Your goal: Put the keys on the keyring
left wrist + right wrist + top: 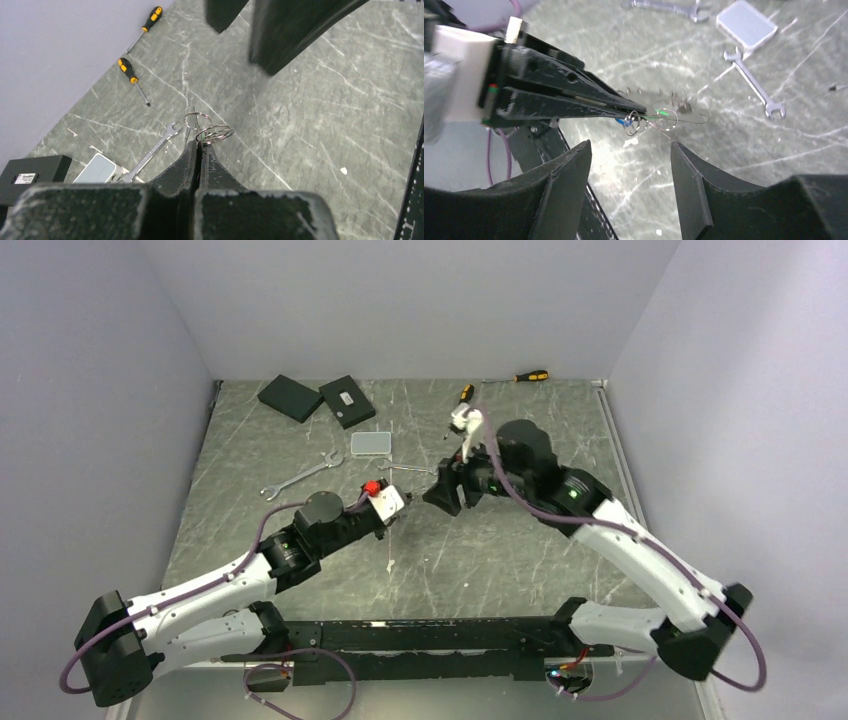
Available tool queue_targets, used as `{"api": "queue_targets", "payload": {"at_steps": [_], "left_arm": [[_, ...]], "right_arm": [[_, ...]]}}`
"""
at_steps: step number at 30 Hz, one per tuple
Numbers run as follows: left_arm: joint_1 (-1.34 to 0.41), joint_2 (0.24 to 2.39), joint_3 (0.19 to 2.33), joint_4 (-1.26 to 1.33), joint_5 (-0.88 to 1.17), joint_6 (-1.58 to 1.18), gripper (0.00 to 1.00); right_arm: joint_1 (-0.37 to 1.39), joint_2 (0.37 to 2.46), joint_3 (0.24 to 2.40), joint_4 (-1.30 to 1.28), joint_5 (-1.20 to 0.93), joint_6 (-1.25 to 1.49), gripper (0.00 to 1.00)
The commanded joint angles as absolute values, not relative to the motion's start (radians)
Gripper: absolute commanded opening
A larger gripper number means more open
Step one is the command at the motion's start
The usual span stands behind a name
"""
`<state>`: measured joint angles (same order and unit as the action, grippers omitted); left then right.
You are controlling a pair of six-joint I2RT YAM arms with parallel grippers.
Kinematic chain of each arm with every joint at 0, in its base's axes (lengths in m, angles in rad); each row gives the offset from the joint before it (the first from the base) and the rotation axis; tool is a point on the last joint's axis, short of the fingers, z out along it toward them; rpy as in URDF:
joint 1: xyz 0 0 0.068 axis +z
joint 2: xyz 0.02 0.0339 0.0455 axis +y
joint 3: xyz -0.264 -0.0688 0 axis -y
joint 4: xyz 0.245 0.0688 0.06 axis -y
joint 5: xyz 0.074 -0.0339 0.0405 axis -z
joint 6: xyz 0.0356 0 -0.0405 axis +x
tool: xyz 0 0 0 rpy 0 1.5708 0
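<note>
Left wrist view: the left gripper [200, 146] has its jaws pressed tight together, pinching at their very tips the keys [214, 134], a small tangle of coiled rings. In the right wrist view, blue and green tags hang from the same pinch. The keyring [694, 121], a hair-thin wire loop, trails just past those tips; whether it passes through any key is too fine to tell. Facing the tips, the right gripper [629, 150] stands partly open and holds nothing, the bunch showing untouched between its fingers. Left of the left gripper, on the marbled green table [325, 125], lie a pale flat box [97, 169] and a black box [32, 172], with a silver wrench [150, 156] beside the fingers. Farther out lie a yellow-and-black screwdriver [132, 74] and a second screwdriver [150, 20] by the grey wall [50, 60].
</note>
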<state>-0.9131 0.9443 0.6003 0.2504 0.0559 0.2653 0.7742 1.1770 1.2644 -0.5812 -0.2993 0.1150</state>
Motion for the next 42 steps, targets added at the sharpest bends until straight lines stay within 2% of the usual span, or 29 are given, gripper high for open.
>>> {"api": "queue_targets", "payload": {"at_steps": [1, 6, 14, 20, 29, 31, 35, 42], "left_arm": [[-0.908, 0.933, 0.638, 0.408, 0.002, 0.117, 0.0], [-0.908, 0.943, 0.659, 0.429, -0.029, -0.013, 0.0], [-0.907, 0.946, 0.704, 0.396, -0.015, -0.113, 0.0], [-0.907, 0.939, 0.704, 0.382, -0.01, -0.121, 0.0], [-0.907, 0.943, 0.683, 0.418, 0.03, -0.112, 0.0], [-0.908, 0.942, 0.683, 0.419, 0.042, -0.106, 0.0], [-0.907, 0.945, 0.684, 0.408, 0.043, -0.095, 0.0], [-0.908, 0.954, 0.673, 0.398, 0.03, -0.055, 0.0]], "right_arm": [[0.774, 1.069, 1.131, -0.239, -0.27, 0.199, 0.61], [0.774, 1.025, 1.029, -0.131, -0.283, 0.184, 0.49], [0.795, 1.048, 1.028, -0.14, -0.359, 0.016, 0.5], [0.799, 1.053, 1.027, -0.12, -0.326, -0.021, 0.39], [0.8, 1.095, 1.059, -0.139, -0.29, -0.045, 0.29], [0.801, 1.097, 1.059, -0.136, -0.286, -0.046, 0.23], [0.8, 1.09, 1.064, -0.133, -0.278, -0.046, 0.0], [0.801, 1.079, 1.086, -0.168, -0.28, -0.037, 0.0]]}}
